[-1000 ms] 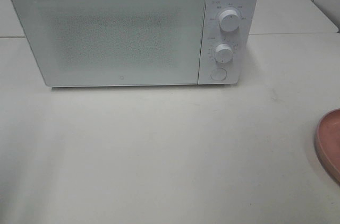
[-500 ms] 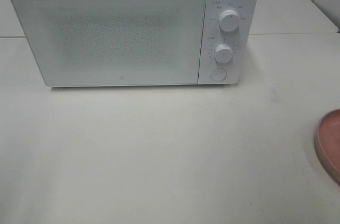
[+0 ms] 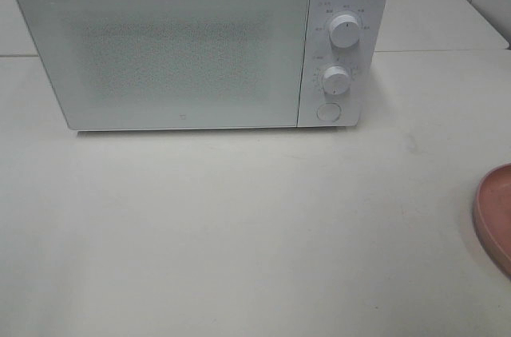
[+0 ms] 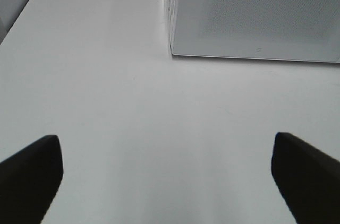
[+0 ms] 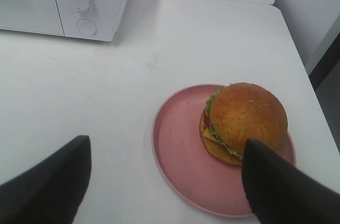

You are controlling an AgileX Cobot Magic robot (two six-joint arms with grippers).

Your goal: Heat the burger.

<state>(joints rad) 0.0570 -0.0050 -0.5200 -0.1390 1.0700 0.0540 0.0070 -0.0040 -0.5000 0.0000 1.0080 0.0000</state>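
The burger [image 5: 244, 120], with a golden-brown bun, lettuce, cheese and tomato, sits on a round pink plate [image 5: 178, 152] in the right wrist view. My right gripper [image 5: 164, 187] hovers over the near part of the plate, open, with nothing between its dark fingers [image 5: 50, 189]. One finger overlaps the burger's near edge in the picture. In the exterior high view only the plate's rim [image 3: 493, 213] shows at the right edge; the burger and both arms are out of that view. My left gripper [image 4: 167, 181] stands open over bare table, empty.
A white microwave [image 3: 176, 41] stands at the back of the table with its door shut. Two knobs [image 3: 345, 31] and a round button [image 3: 327, 112] are on its right panel. The table's right edge [image 5: 313, 102] runs close beside the plate.
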